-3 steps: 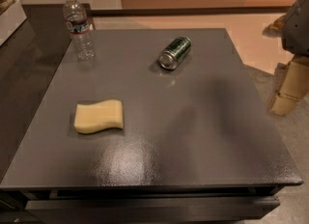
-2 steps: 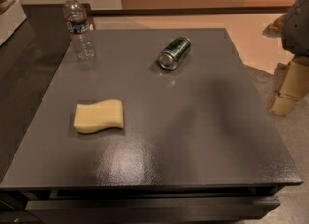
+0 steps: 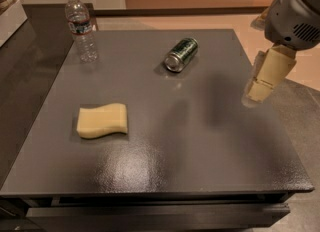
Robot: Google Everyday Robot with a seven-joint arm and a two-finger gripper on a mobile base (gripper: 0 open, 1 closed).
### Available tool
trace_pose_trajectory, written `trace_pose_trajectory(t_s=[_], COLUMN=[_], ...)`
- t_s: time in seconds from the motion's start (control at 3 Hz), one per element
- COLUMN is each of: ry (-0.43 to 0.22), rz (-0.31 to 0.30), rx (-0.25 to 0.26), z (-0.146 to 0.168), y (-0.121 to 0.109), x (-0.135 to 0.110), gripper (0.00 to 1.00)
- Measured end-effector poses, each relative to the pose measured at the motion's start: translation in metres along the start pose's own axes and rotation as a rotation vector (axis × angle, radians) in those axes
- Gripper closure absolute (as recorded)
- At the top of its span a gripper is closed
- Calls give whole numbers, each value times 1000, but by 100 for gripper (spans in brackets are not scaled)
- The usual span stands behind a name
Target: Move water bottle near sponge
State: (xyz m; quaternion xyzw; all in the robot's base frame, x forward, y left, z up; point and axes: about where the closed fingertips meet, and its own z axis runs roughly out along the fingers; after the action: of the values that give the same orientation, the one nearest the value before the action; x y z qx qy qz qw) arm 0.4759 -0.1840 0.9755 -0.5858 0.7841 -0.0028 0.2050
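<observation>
The water bottle, clear and ribbed with a white cap and a dark-and-white label band, stands upright at the table's far left corner. The pale yellow sponge lies flat on the left side of the table, well in front of the bottle. My gripper hangs beige below the grey arm above the table's right edge, far from both the bottle and the sponge. It holds nothing that I can see.
A green metal can lies on its side at the middle back of the dark grey table. A white object sits on the dark surface at the far left. Tan floor lies to the right.
The gripper and arm have moved left, from beyond the table's right edge to over it. Bottle, sponge and can have not moved.
</observation>
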Motion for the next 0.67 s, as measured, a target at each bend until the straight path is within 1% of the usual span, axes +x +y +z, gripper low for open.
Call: trace_pose_trajectory(t_s=[0.33,0.67], ry=[-69,-139], rz=[47,92], rx=[-3,4], z=[19,34], y=[-22,-44], x=[-27,-55], gripper=[0,0])
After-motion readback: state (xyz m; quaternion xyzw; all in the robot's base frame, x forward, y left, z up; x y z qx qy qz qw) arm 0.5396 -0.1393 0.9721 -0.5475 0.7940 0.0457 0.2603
